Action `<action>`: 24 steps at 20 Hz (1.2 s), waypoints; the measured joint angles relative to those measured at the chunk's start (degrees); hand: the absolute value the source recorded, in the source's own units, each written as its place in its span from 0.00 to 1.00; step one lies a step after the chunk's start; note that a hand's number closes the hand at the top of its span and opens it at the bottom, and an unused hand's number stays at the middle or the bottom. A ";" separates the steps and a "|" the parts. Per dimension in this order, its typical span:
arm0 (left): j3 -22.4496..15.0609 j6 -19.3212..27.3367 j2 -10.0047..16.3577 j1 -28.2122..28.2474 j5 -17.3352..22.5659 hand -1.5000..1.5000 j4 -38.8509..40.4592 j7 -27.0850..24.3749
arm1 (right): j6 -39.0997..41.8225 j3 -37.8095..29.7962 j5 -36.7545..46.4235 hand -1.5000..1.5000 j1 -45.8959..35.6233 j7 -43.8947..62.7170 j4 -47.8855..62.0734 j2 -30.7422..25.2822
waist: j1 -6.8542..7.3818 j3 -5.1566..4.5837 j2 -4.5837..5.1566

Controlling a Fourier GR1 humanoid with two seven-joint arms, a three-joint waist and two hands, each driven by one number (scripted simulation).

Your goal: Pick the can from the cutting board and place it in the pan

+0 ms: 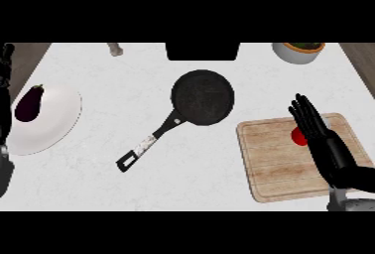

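Red can (pixel 296 136) stood on the light wooden cutting board (pixel 271 163), near its upper middle, largely hidden behind the black right hand (pixel 322 141). Right hand: fingers straight and close together, holding nothing, over the can. Judgement: can probably rigid, light and smooth-sided, so liable to slip or tip; best taken round the side wall at mid-height, thumb opposing fingers. Round black frying pan (pixel 203 97) lay well apart to the left on the white table (pixel 212 168). Left hand (pixel 6 64): only a sliver at the left edge; state cannot be told.
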 measured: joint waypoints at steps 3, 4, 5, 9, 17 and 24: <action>-0.13 -0.94 0.49 2.02 0.22 0.50 1.79 2.55 | 7.15 1.23 -3.69 0.00 -3.15 0.18 -1.26 -1.66 | 0.77 -0.04 1.38; -0.63 -1.24 0.40 3.07 0.18 0.50 3.24 3.78 | 10.31 2.02 -5.30 0.00 -4.43 0.04 -1.81 -2.22 | 1.23 -0.04 1.85; -1.17 -1.67 0.30 4.14 0.25 0.50 4.64 5.07 | 13.62 3.13 -6.85 0.00 -5.76 -0.08 -2.47 -2.71 | 1.92 -0.03 2.31; -2.33 -2.65 0.08 8.31 0.51 0.50 9.28 9.06 | 15.27 -0.14 -4.60 1.00 -10.20 -3.25 -4.78 -6.81 | 1.27 -0.25 2.82; -3.81 -5.06 -0.75 9.63 1.03 0.50 17.10 14.62 | 33.38 -11.14 -17.84 0.00 -14.23 -10.77 16.54 -12.76 | 1.02 -0.01 3.47; -3.93 -6.48 -1.35 8.23 0.67 0.50 20.89 15.14 | 41.13 -13.51 -11.42 0.00 -21.51 -13.24 24.78 -23.38 | 1.13 -0.05 3.14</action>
